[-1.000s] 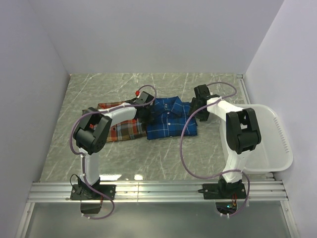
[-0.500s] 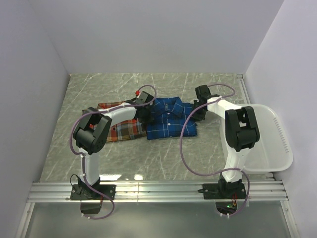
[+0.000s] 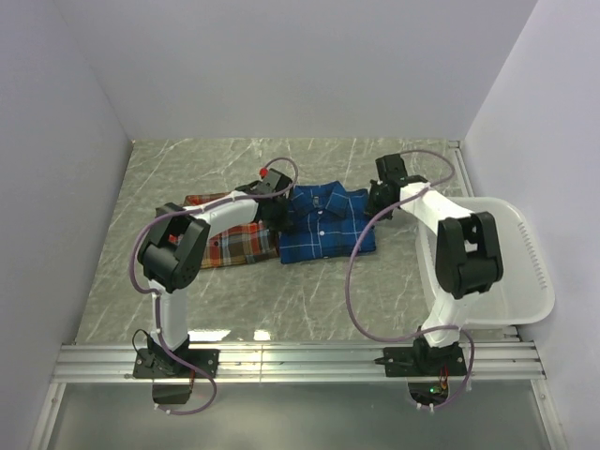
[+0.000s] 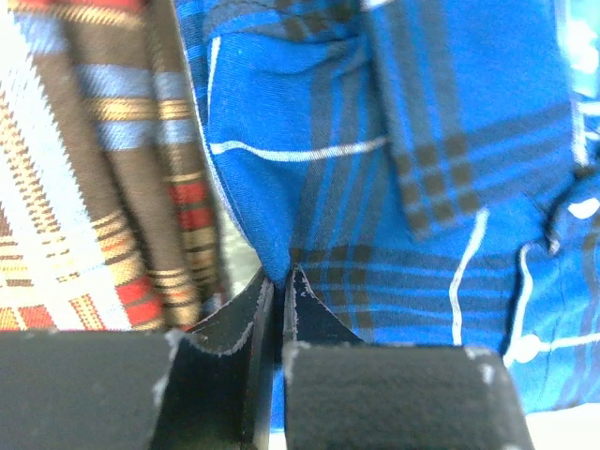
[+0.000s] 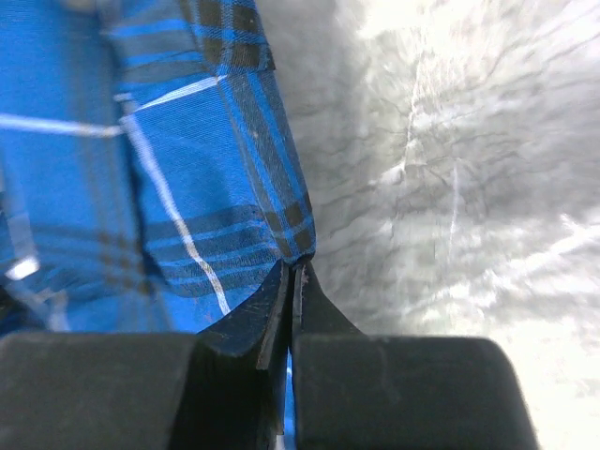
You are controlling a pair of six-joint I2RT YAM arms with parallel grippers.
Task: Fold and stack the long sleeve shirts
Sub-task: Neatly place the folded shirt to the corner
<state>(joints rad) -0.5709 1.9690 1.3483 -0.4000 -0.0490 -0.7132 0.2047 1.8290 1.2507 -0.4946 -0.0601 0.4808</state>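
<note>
Now the left end effector [image 4: 278,286] and right end effector [image 5: 292,277] each pinch the blue shirt [image 3: 323,225]; folding likely needs an even lift.

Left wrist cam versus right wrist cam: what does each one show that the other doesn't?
Only the left wrist view shows the red shirt, lying right beside the blue one. Only the right wrist view shows a wide stretch of bare table past the cloth's edge. Both show the blue shirt: the left gripper and the right gripper are each shut on an edge of it.
</note>
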